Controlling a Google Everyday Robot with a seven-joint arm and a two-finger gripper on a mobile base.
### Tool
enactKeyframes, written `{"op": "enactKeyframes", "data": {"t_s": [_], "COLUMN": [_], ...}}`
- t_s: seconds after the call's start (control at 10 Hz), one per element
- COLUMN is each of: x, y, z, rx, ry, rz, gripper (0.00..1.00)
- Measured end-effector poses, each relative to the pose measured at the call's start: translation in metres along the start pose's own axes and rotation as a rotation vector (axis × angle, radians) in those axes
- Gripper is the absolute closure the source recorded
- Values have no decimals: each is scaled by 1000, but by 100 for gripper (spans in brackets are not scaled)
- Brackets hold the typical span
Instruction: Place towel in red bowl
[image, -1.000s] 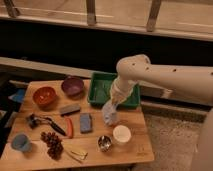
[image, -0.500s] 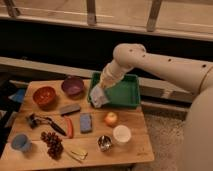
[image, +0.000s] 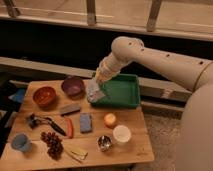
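The red bowl (image: 44, 95) sits at the back left of the wooden table (image: 135, 145). My gripper (image: 98, 82) hangs over the left edge of the green tray (image: 124, 91), shut on a pale crumpled towel (image: 94, 92) that dangles above the table. The towel is well to the right of the red bowl, with the purple bowl (image: 73, 85) between them.
On the table lie a grey block (image: 70, 108), a blue sponge (image: 86, 122), a red pepper (image: 69, 127), black-handled tool (image: 45, 122), grapes (image: 52, 143), an orange fruit (image: 110, 119), a white cup (image: 121, 134), a metal cup (image: 104, 143), a blue cup (image: 21, 142).
My arm has swung left and back, carrying the towel from just in front of the green tray to the tray's left edge.
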Motion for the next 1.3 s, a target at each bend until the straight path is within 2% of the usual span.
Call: {"op": "enactKeyframes", "data": {"t_s": [0.3, 0.6, 0.9, 1.3], "x": [-6, -24, -29, -17], "y": [1, 41, 97, 180], "z": [8, 31, 62, 107], "rx": [8, -13, -63, -176], "ry": [-20, -47, -48, -36], "rz": [-31, -122, -224, -339], "gripper": [100, 100, 100, 100]}}
